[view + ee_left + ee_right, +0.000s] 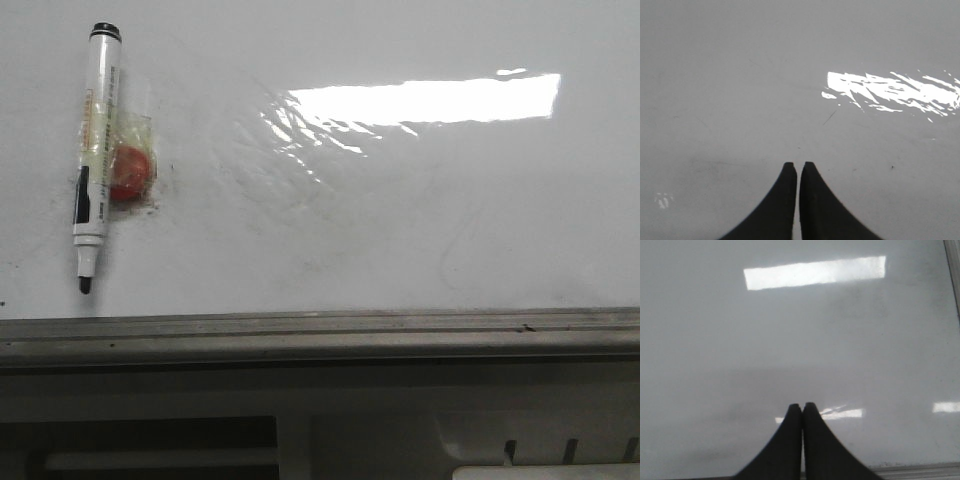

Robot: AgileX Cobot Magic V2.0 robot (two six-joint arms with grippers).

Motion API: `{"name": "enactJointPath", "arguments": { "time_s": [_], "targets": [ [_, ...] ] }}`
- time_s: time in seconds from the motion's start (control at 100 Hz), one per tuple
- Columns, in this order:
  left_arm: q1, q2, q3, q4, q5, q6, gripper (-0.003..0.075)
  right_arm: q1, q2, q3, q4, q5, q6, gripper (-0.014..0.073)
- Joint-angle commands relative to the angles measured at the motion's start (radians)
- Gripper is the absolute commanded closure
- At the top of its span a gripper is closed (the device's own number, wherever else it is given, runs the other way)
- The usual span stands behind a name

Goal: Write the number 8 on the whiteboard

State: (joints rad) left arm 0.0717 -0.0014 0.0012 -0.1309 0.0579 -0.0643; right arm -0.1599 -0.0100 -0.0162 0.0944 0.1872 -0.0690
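The glossy whiteboard (pixel 420 230) fills the front view, with faint grey smudges, a wrinkled shiny patch (pixel 300 125) and a grey metal edge rail (pixel 320 330) along its near side. A white marker pen (pixel 96 150) with black cap and tip lies on it at the left, against a red round magnet (pixel 130 172). No number 8 shows on the board. Neither gripper shows in the front view. My left gripper (pixel 799 165) is shut and empty over bare board (pixel 740 90). My right gripper (pixel 802 405) is shut and empty over bare board (pixel 790 340) near its rail (pixel 920 471).
Below the rail in the front view is a grey panel with dark slots (pixel 160 440). A board edge rail (pixel 952 275) runs along one side of the right wrist view. Ceiling light glare (pixel 890 92) lies on the wrinkled patch in the left wrist view.
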Motion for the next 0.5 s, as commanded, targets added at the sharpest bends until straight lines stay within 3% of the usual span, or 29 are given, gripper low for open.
{"name": "enactJointPath", "arguments": {
  "time_s": [0.0, 0.18, 0.38, 0.43, 0.49],
  "targets": [
    [0.001, -0.024, -0.001, -0.044, -0.046, -0.015, 0.0741, -0.004, 0.041, -0.066, 0.022, -0.058, -0.012, 0.0657],
    [0.001, 0.053, -0.118, -0.041, 0.069, -0.007, 0.0741, -0.002, 0.158, -0.172, 0.024, 0.067, -0.012, 0.0657],
    [0.001, 0.144, -0.222, 0.006, 0.183, -0.002, 0.0734, -0.002, 0.214, -0.212, 0.029, 0.057, -0.012, 0.0657],
    [0.001, 0.153, -0.222, 0.015, 0.178, 0.009, 0.0698, -0.002, 0.214, -0.212, 0.029, 0.057, -0.012, 0.0657],
    [0.001, 0.164, -0.220, 0.018, 0.176, 0.023, 0.0588, -0.002, 0.214, -0.212, 0.029, 0.057, -0.012, 0.0657]
  ]
}}
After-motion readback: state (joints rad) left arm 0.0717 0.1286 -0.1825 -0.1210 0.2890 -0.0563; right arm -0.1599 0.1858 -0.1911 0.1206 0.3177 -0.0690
